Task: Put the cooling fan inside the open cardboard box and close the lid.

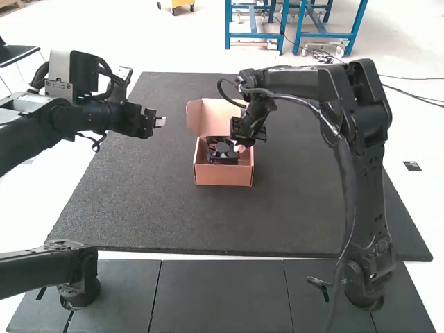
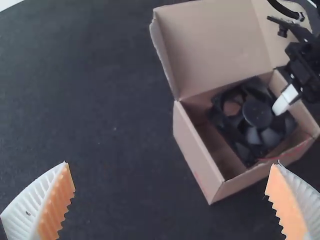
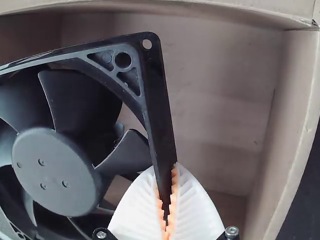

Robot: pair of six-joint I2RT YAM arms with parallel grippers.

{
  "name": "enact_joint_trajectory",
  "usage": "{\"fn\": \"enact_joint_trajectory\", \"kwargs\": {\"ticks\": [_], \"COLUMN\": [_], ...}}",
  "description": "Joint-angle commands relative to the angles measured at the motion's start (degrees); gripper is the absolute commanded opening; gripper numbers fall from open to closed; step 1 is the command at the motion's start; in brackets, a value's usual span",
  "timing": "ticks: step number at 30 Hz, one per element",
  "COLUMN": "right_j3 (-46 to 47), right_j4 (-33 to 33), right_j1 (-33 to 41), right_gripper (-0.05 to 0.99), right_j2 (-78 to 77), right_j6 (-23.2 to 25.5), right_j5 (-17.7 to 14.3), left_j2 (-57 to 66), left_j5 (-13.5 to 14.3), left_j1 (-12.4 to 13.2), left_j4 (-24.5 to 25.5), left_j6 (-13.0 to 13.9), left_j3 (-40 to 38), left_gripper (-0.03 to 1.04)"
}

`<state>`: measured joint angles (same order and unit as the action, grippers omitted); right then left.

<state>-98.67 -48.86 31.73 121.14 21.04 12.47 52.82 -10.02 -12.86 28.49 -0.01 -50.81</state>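
**Fan in box, lid open**

Right gripper [image 3: 166, 212] is pinching the frame edge of the cooling fan [image 1: 220, 150], with its fingers pressing on it from both sides. Fan is sitting tilted inside the cardboard box [image 1: 223, 173], near the middle of the black mat [image 1: 125, 194]. Lid [image 1: 208, 114] is standing open at the box's far side. Left gripper [image 1: 158, 123] is hovering left of the box, well apart from it, fingers spread wide.
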Motion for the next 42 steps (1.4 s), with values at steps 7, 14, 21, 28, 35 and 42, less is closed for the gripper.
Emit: {"fn": "enact_joint_trajectory", "kwargs": {"ticks": [7,14,21,28,35,42], "right_j3": [-0.29,-0.12,-0.38,-0.12,-0.82,-6.36], "right_j4": [1.05,2.19,2.54,2.54,1.84,-4.05], "right_j1": [-1.67,-2.55,-2.11,-2.02,-2.02,-2.02], "right_gripper": [-0.02,-0.02,-0.02,0.07,0.26,0.50], "right_j2": [0.50,1.29,2.17,2.70,2.87,2.52], "right_j6": [-0.73,-1.00,-1.35,-1.17,-2.84,-7.33], "right_j5": [-1.13,-1.66,-1.57,-0.78,-0.34,-0.34], "left_j2": [-2.10,-2.28,-2.28,-2.28,-2.28,-1.40], "left_j5": [0.09,0.00,-0.17,-0.17,-0.17,-0.17], "left_j1": [-0.50,-0.41,-0.50,-0.41,-0.50,-0.50], "left_j4": [-0.10,0.16,-0.01,-0.28,-0.63,-1.95], "left_j6": [0.10,-0.16,-0.43,-0.60,-0.69,-1.40], "left_j3": [-0.17,-0.17,-0.17,-0.17,-0.08,-0.26], "left_gripper": [0.90,0.90,0.90,0.90,0.90,0.90]}}
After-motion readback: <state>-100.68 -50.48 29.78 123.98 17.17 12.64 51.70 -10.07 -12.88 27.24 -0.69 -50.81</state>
